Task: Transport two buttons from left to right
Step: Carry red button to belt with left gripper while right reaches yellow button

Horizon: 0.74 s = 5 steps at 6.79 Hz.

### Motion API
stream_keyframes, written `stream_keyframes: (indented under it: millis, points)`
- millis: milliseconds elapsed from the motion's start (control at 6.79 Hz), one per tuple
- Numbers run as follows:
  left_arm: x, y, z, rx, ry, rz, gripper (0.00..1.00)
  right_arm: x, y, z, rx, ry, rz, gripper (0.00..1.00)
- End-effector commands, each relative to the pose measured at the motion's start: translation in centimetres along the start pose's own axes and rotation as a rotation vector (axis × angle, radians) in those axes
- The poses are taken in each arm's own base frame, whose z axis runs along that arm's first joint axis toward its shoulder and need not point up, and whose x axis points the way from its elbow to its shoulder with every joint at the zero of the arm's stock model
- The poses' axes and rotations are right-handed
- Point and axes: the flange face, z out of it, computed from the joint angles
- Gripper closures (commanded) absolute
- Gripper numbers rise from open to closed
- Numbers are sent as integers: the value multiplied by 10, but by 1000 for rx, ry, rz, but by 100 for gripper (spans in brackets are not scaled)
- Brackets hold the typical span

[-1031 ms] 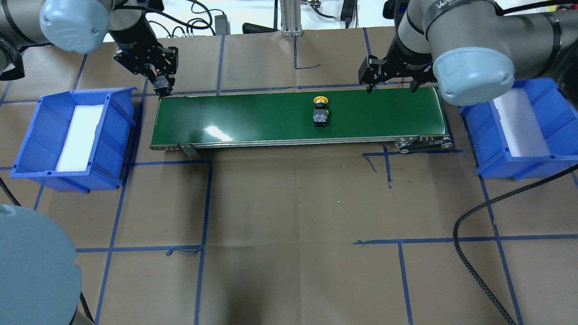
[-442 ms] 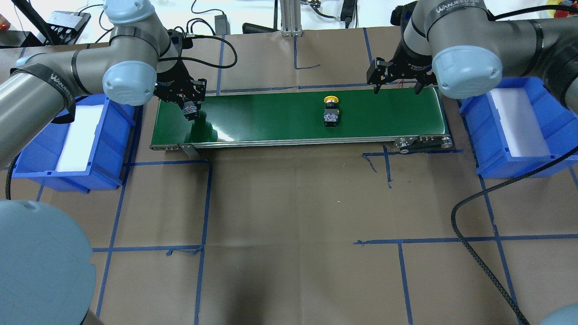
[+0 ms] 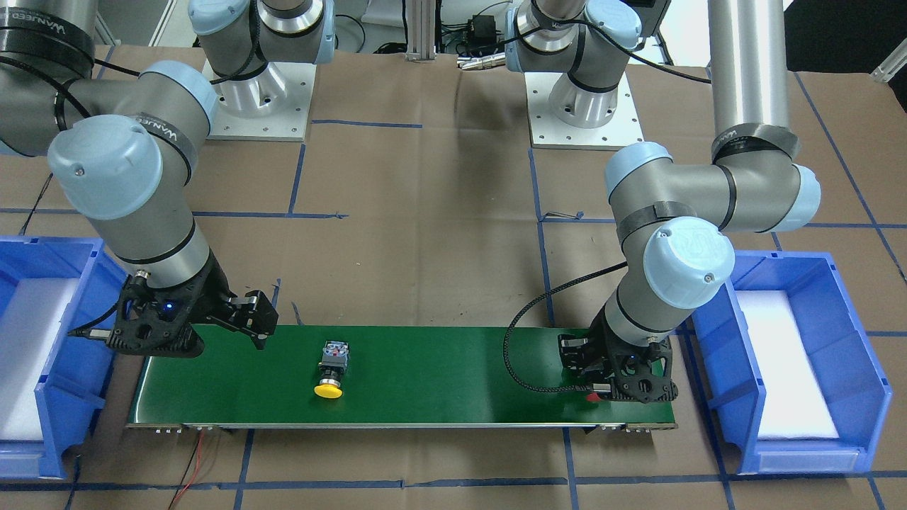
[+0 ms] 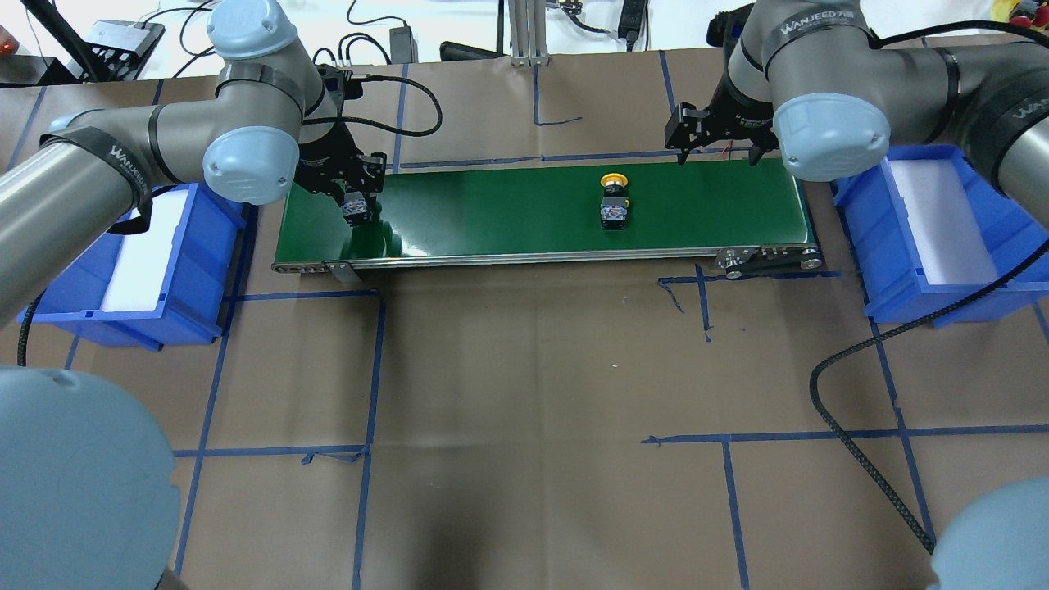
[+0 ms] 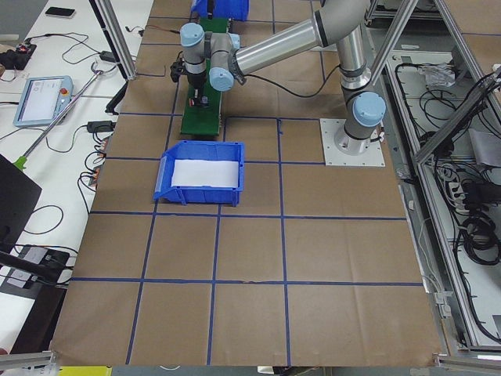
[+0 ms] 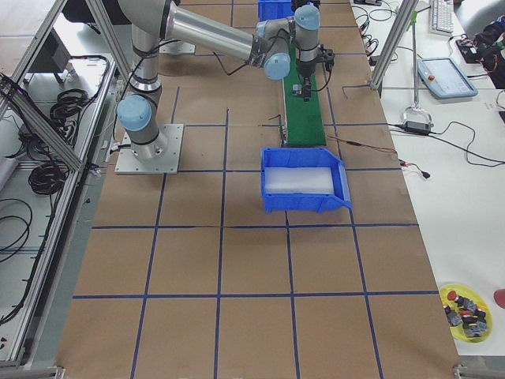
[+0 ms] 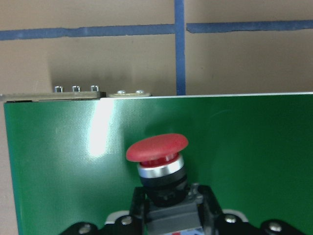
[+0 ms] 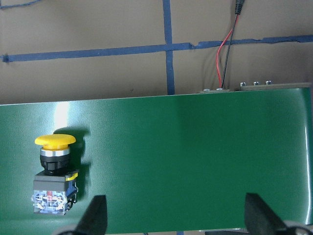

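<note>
1. A long green belt (image 4: 492, 213) sits on the brown worktop (image 4: 533, 369), close to the edge far from the robot.
2. A blue bin (image 4: 123, 324) stands on the worktop, just beside the belt's left end. Inside it lies a white pad (image 4: 147, 246).
3. A second blue bin (image 4: 942, 299) stands on the worktop, just beside the belt's right end. It holds a white pad (image 4: 934, 221) too.
4. The left gripper (image 4: 355, 209) is over the left end of the belt. It is clenched on the red button (image 7: 157, 147) and pinches the grey block behind the cap. The red cap points to the belt's far edge. I cannot tell if the button touches the belt.
5. The yellow button (image 4: 613, 201) lies on its side on the belt, a bit right of the middle. Its cap points to the far edge and its block points to the robot.
6. The right gripper (image 4: 715, 156) hangs over the belt near the right end. It is released, with its fingers wide apart. The yellow button is near it but not touching.
7. On a white side table sits a small yellow dish (image 6: 464, 306) with little parts in it, too small to tell what they are.
</note>
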Motion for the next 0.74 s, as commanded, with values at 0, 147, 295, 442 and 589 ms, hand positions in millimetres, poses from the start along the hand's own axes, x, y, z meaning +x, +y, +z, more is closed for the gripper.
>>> stream_keyframes:
  millis: [0,147,295,442,589]
  points:
    - [5,6,-1,-2,1,4,0,-1,-3,17,-23,-4,-4,0]
    - [4,-3,-11,22,-6,5,0,-1,-4,25,-32,-3,-7,0]
    - [4,-5,-37,57,-10,6,0,-1,-4,31,-43,-3,-5,0]
    - [3,-10,-58,65,-15,6,0,-3,-3,37,-55,-5,-6,0]
    - [3,-10,-91,47,-14,6,0,-5,-4,39,-57,-5,-9,0]
